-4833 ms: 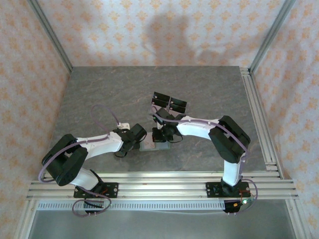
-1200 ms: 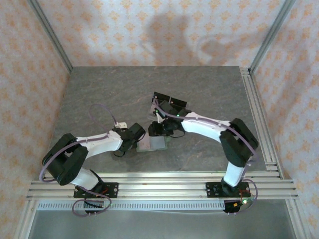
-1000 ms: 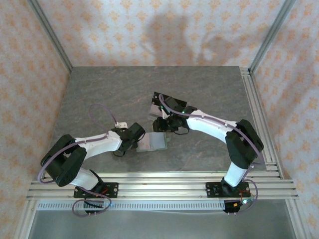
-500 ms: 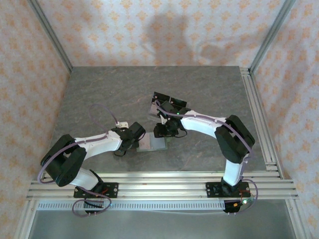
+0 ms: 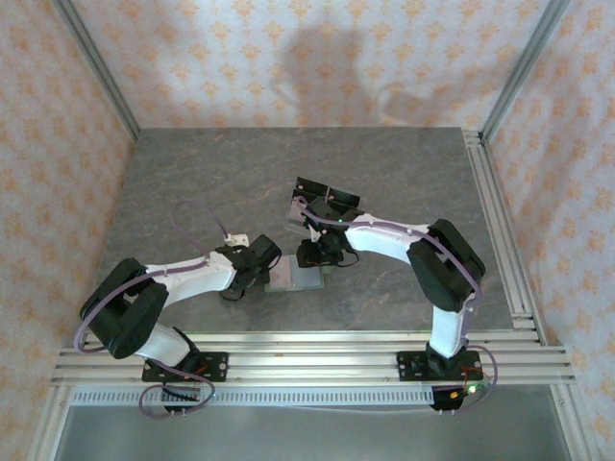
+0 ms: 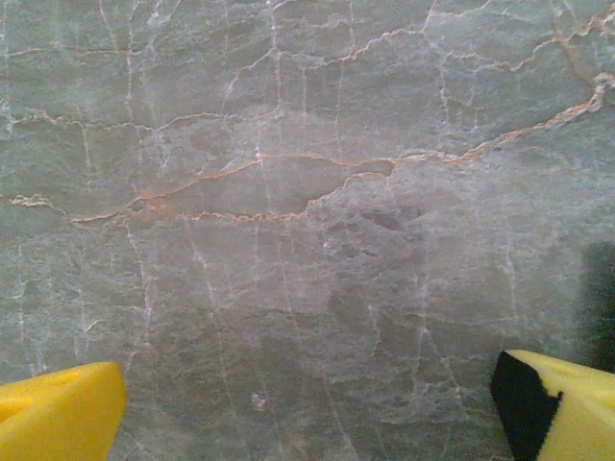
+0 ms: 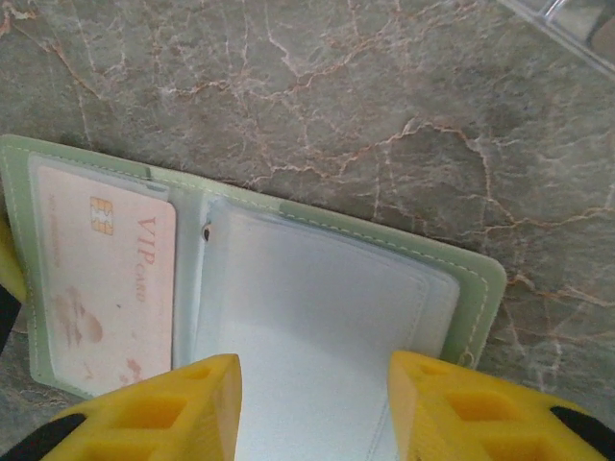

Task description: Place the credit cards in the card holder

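The sage-green card holder (image 7: 384,240) lies open on the stone table, its clear sleeves facing up. A pinkish credit card (image 7: 106,279) marked VIP sits in its left sleeve. My right gripper (image 7: 315,403) hovers low over the right sleeve, jaws part open and empty. In the top view the card holder (image 5: 293,279) rests between both grippers, the right gripper (image 5: 315,255) above it. My left gripper (image 5: 259,264) sits at its left edge. The left gripper (image 6: 307,413) is open wide over bare stone.
A clear stand with black tops (image 5: 325,197) stands just behind the right gripper, and its corner (image 7: 567,19) shows at the top right of the right wrist view. Aluminium rails (image 5: 500,230) border the table's right side.
The right gripper swung back toward the clear stand about a second ago and has returned over the card holder's right half. The left arm has stayed in place.
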Available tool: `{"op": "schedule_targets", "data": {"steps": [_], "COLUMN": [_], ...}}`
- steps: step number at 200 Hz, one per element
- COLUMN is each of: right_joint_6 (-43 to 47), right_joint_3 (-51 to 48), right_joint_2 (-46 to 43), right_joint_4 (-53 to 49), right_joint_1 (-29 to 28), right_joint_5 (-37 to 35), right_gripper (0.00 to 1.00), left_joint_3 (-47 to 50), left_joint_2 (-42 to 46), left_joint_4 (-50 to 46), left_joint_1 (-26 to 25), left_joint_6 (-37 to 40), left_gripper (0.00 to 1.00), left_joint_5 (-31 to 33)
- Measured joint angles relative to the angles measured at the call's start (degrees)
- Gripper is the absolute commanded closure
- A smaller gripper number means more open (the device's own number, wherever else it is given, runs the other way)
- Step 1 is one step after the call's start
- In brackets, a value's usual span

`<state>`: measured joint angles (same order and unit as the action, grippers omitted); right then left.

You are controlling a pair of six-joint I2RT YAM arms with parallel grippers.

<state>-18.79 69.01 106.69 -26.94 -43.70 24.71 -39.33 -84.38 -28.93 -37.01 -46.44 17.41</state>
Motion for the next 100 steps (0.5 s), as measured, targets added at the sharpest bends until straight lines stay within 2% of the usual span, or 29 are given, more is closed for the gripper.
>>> {"op": "schedule_targets", "data": {"steps": [100], "right_joint_6": [-3.9], "right_joint_3": [-4.7], "right_joint_2": [0.4], "right_joint_4": [10.8], "right_joint_1": [2.1], "right_joint_5": [9.9], "right_gripper": [0.56], "left_joint_3": [0.0], "left_joint_2": [-0.2], "left_joint_4": [0.2], "left_joint_1": [0.0], "left_joint_6": [0.0], "left_gripper": [0.00], "left_joint_5": [-0.1]}}
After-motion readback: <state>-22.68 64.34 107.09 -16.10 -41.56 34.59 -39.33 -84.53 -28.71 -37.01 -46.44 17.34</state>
